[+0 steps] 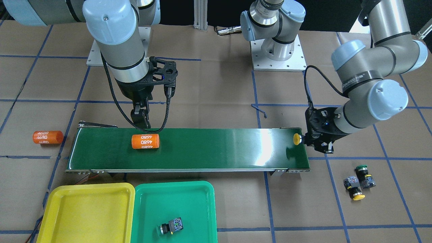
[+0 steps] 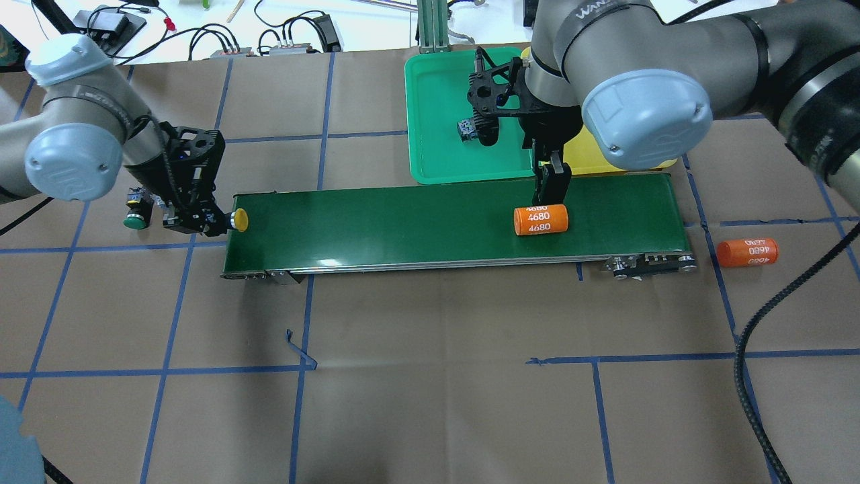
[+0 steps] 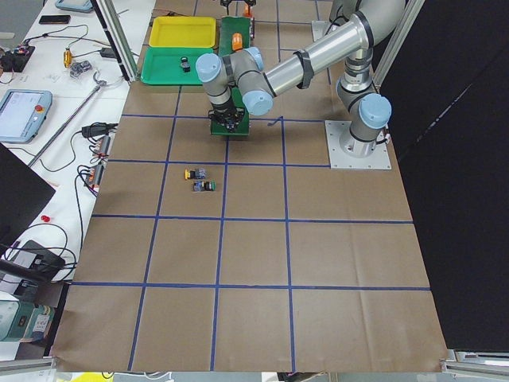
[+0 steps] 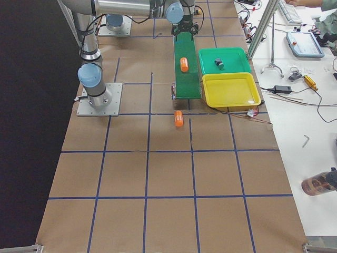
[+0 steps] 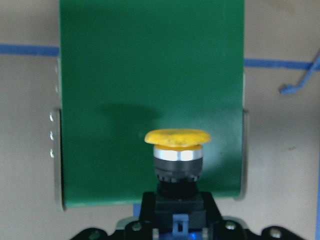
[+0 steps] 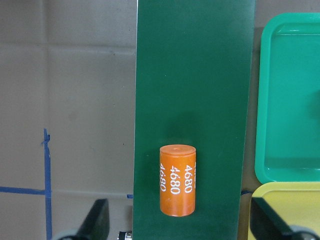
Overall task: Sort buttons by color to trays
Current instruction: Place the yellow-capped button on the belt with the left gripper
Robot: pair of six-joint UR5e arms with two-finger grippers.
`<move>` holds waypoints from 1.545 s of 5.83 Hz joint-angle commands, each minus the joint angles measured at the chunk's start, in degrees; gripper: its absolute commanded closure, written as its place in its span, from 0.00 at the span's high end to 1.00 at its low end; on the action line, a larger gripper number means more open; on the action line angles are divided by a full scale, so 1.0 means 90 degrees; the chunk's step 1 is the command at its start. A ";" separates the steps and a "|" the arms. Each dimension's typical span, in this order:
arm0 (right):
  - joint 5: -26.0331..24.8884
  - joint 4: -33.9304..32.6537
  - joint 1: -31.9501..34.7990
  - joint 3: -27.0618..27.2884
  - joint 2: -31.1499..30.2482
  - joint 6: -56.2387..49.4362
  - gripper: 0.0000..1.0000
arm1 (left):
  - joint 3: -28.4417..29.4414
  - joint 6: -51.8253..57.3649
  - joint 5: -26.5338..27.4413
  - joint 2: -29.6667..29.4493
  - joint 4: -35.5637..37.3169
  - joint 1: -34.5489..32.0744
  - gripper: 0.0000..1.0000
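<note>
**Hazard.** The yellow-capped push-button switch on a black blocky body [image 1: 296,139] is hanging over the very end of the long dark-green conveyor belt [image 1: 202,150], right of centre in the front-facing view. If it is let go there, it is probably coming to rest on the belt, close to its end. The orange cylinder marked 4680 [image 1: 145,141] is lying on the belt just below the right hand [image 1: 140,118], which is standing released and empty; a mistaken pick looks possible.

**Item.** The left hand [image 1: 307,140] is grasping the switch by its body, with the cap pointing along the belt. The cap is showing as a smooth yellow dome over a silver collar.

**Destination.** The shallow yellow plastic tray [image 1: 87,211] is sitting at lower left, well apart.
</note>
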 commanded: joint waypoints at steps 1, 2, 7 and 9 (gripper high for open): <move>0.0001 0.0017 0.0000 0.0000 0.0010 -0.0016 1.00 | -0.0318 -0.0514 0.0019 -0.0146 0.0720 -0.0453 0.03; 0.0001 0.0017 0.0000 0.0000 0.0010 -0.0016 1.00 | -0.0456 -0.0562 0.0038 -0.0147 0.0819 -0.0434 0.20; -0.0009 -0.0109 0.0000 0.0205 0.0000 -0.0046 1.00 | 0.0499 -0.0875 0.0029 -0.0292 0.0370 0.0803 0.98; -0.0018 -0.0344 0.0000 0.0206 0.0000 -0.0056 1.00 | 0.0811 -0.2272 0.0019 -0.0751 0.0943 0.1099 0.98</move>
